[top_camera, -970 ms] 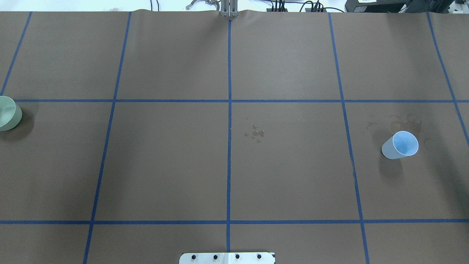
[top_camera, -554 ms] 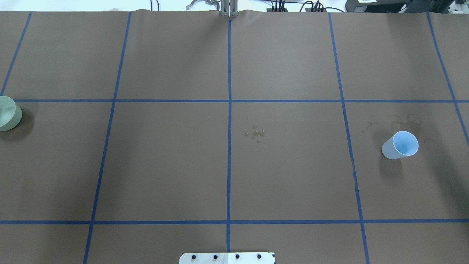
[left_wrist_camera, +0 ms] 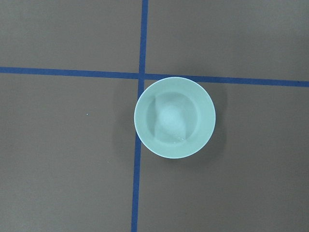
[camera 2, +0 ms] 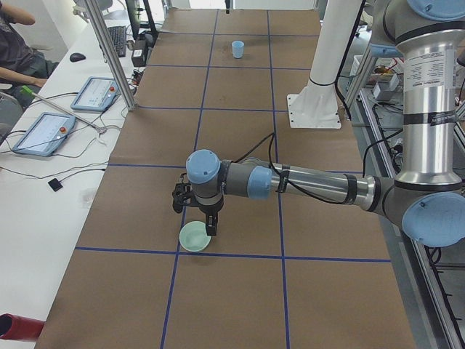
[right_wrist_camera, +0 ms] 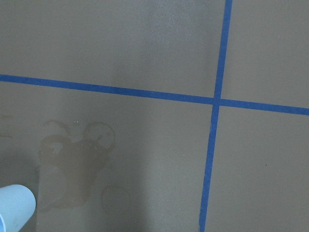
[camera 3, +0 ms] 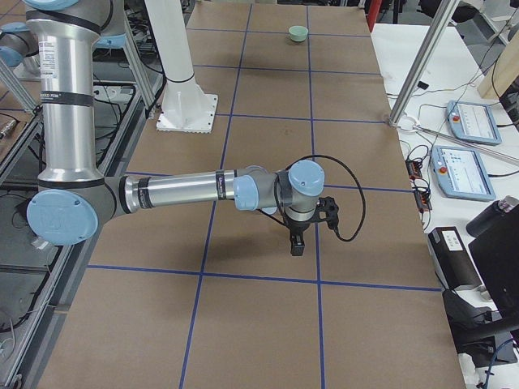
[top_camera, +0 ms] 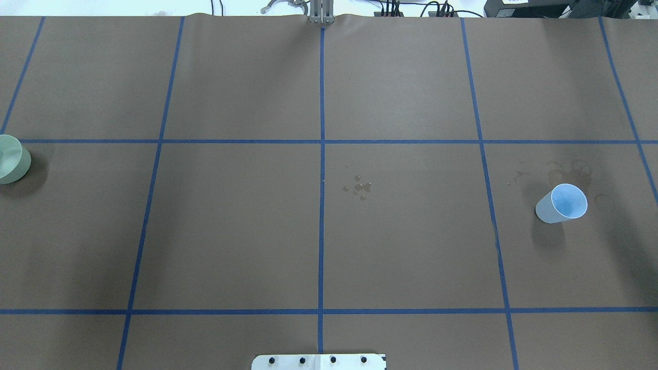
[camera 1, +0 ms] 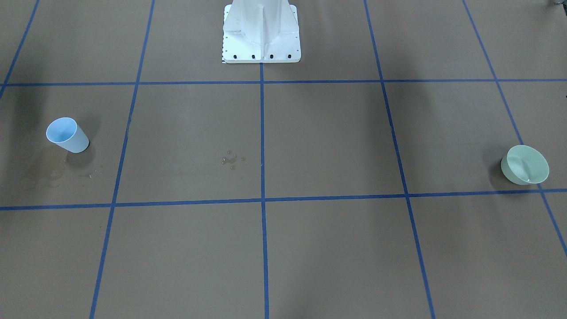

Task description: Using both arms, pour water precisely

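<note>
The step in hand is judged to be the approach, with neither vessel taken up yet. The blue cup (top_camera: 561, 203) stands upright at the right of the bench (top_camera: 231, 231) in the overhead view; the green bowl (top_camera: 13, 158) sits at the far left edge, well apart from it. The left arm (camera 2: 320, 187) is stretched out low, and the left gripper (camera 2: 195, 215) hangs just above the bowl, which is nearly centred in the left wrist view; whether its jaws are apart or together cannot be told. The right arm (camera 3: 178, 193) is likewise extended; the right gripper (camera 3: 302, 235) is seen only from the side, so its state cannot be told either. In the right wrist view the cup shows only at the lower left corner, so that gripper is judged to be off to one side.

The water is made out only as a faint glint low in the bowl (left_wrist_camera: 181, 139) and as scattered drops (top_camera: 360, 187) near the bench centre; a wet stain (right_wrist_camera: 72, 164) lies beside the cup; whether the cup holds any cannot be told.

The right gripper should be brought over the cup before any descent; the wall should be clamped lightly, since a thin cup is likely to deform; the cup should be kept upright in transit; the bowl should be held level, and tilting begun slowly.
</note>
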`<state>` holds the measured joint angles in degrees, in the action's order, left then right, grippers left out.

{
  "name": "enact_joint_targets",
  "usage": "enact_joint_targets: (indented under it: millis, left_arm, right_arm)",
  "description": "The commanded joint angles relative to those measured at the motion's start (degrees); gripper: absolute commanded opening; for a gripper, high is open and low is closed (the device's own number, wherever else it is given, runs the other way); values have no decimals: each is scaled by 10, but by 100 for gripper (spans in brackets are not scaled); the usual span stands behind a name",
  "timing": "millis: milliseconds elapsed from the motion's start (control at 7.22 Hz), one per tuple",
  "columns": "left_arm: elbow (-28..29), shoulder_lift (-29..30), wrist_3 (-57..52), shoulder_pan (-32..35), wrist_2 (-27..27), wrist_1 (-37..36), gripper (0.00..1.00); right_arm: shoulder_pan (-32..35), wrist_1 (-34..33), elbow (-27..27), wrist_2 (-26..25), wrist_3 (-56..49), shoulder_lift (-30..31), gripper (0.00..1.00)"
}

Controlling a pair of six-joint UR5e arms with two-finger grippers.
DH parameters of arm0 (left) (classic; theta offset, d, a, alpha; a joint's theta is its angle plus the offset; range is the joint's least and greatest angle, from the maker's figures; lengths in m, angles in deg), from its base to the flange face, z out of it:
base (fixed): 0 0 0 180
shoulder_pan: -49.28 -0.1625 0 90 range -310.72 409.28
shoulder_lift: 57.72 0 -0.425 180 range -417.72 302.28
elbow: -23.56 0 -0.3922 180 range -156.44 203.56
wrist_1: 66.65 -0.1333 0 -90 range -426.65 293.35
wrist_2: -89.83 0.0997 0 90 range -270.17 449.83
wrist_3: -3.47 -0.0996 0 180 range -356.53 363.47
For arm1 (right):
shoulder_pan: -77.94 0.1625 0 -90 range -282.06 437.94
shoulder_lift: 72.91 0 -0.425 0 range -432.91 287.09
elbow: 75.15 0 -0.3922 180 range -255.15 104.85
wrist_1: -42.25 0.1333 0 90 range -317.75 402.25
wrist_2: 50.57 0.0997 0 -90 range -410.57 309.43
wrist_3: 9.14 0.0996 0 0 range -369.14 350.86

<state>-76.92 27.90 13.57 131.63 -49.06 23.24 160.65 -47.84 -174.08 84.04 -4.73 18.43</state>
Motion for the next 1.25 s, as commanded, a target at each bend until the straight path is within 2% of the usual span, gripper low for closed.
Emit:
enact_joint_targets:
  millis: [0,139,416,693,1109]
  left_arm:
    - [115,47,7,-27,-4,80,100]
    - [160,81,38,-27,-4,94,99]
    - [215,106,53,-31,-3,104,99]
    - [318,133,71,-33,-3,205,99]
    - [346,135,77,-64,-3,231,99]
  right_arm:
    - [0,0,-4,11,1,2,100]
    - [0,0,-5,16,1,5,100]
    - [0,0,-1,17,0,5,100]
    - [0,0,1,17,0,4,100]
    - [0,0,0,17,0,4,100]
